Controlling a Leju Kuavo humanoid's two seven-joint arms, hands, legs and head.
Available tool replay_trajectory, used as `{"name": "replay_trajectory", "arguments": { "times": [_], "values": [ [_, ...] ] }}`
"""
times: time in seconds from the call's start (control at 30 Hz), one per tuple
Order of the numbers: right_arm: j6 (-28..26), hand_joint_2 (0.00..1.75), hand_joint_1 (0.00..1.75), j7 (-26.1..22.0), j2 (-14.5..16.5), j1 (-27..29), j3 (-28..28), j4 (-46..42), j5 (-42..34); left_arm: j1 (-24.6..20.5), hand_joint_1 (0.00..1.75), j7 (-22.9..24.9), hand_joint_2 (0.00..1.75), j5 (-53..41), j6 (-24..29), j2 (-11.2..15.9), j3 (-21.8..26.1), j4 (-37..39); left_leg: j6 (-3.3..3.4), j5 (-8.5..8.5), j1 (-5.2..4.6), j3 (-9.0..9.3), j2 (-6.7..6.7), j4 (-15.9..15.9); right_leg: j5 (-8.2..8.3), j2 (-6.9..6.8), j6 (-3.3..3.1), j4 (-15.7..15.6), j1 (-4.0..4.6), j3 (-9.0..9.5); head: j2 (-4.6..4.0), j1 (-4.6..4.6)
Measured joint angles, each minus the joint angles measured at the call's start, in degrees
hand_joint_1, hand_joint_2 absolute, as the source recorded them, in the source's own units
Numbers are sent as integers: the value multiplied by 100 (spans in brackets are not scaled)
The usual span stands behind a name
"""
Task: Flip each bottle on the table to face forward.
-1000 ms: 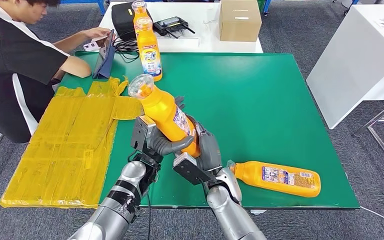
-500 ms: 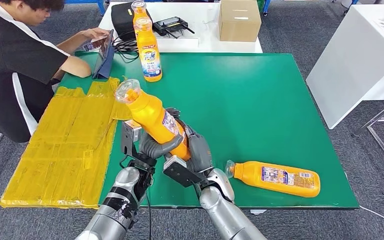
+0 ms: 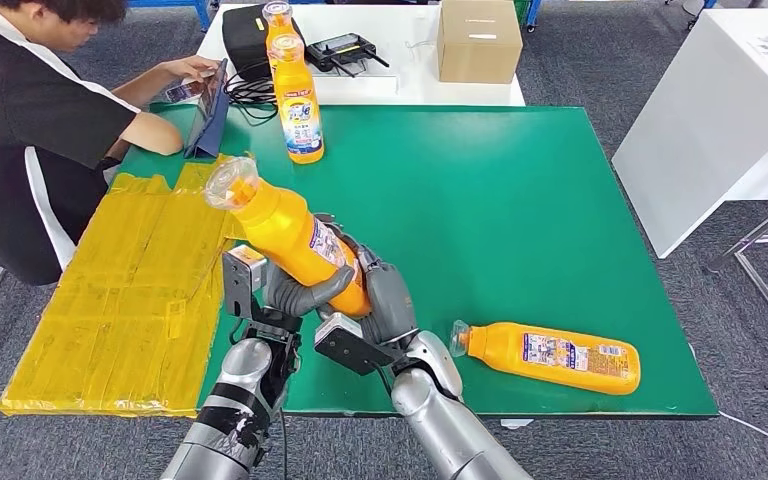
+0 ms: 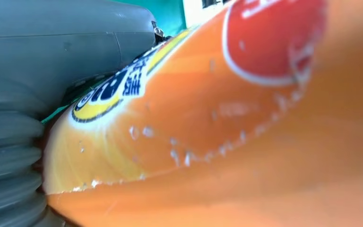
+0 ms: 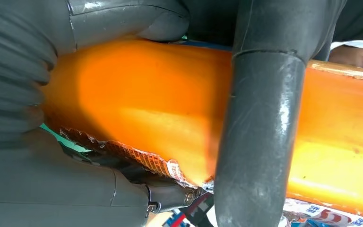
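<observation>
An orange bottle (image 3: 290, 235) with a clear cap is held tilted above the green table's (image 3: 520, 200) near edge, cap toward the far left. Both my left hand (image 3: 295, 290) and my right hand (image 3: 385, 300) grip its lower body. Up close, the left wrist view shows the bottle's printed label (image 4: 246, 118), and in the right wrist view dark fingers (image 5: 260, 142) wrap the bottle's orange side (image 5: 146, 109). A second orange bottle (image 3: 550, 356) lies on its side at the near right of the table. A third bottle (image 3: 298, 100) stands upright at the far left.
A person (image 3: 30, 130) sits at the left, hands on a tablet (image 3: 210, 110). A yellow sheet (image 3: 130, 290) covers the table's left side. On the white table behind are another bottle (image 3: 277, 20), a black bag, a device and a cardboard box (image 3: 480, 40).
Both hands have carried the held bottle to the left and slightly nearer, and it tilts more. The lying and standing bottles have not moved.
</observation>
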Motion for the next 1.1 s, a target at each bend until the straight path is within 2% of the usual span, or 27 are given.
{"name": "replay_trajectory", "arguments": {
  "times": [0.03,0.07,0.27,0.47,0.73,0.83,0.93,1.0,1.03,1.1],
  "values": [
    [1,175,23,-15,0,4,-11,-8,25,6,175,2,175,-10,30,-2,-1,-37,0,0,0,0,0,0,0,0,0,0,0,0,0,0],
    [1,175,1,-29,0,18,-21,-22,64,4,175,9,175,-19,81,-2,1,-75,0,0,0,0,0,0,0,0,0,0,0,0,0,0],
    [51,175,0,-69,-13,416,-202,-328,286,-267,175,37,175,-292,807,17,178,-267,0,0,1,-4,-3,0,0,-1,0,0,-1,0,0,2],
    [140,175,0,-87,-84,769,-515,-977,564,-639,175,52,175,-1299,1850,92,378,-325,0,0,1,-6,-4,0,0,-3,0,1,-2,0,0,2],
    [136,175,0,-86,-99,955,-671,-1403,631,-766,175,67,175,-1473,2012,146,455,-325,0,0,1,-6,-4,0,0,-2,0,1,-2,-1,0,3],
    [89,175,0,-84,-105,1012,-700,-1518,689,-785,175,82,175,-1781,2309,164,467,-322,0,0,1,-5,-4,0,0,-2,0,1,-2,-2,0,3],
    [-29,175,0,39,-150,1153,-737,-1897,876,-866,175,306,175,-2950,3131,243,481,-239,0,0,1,-5,-4,0,0,-2,0,1,-1,-3,0,2],
    [-119,175,0,264,-232,1254,-750,-2294,1154,-979,175,808,175,-4555,3799,371,480,-24,0,0,0,-5,-3,0,0,-3,0,0,-1,-2,0,2],
    [-163,175,0,397,-287,1288,-754,-2497,1329,-1031,175,1221,175,-5563,4019,456,475,111,0,0,0,-5,-3,0,0,-2,0,0,-2,-2,0,2],
    [-233,175,0,642,-404,1314,-761,-2853,1673,-1106,175,2474,175,-7492,4196,712,320,389,0,0,-1,-1,8,0,1,6,0,1,-2,-3,0,4]
  ]
}}
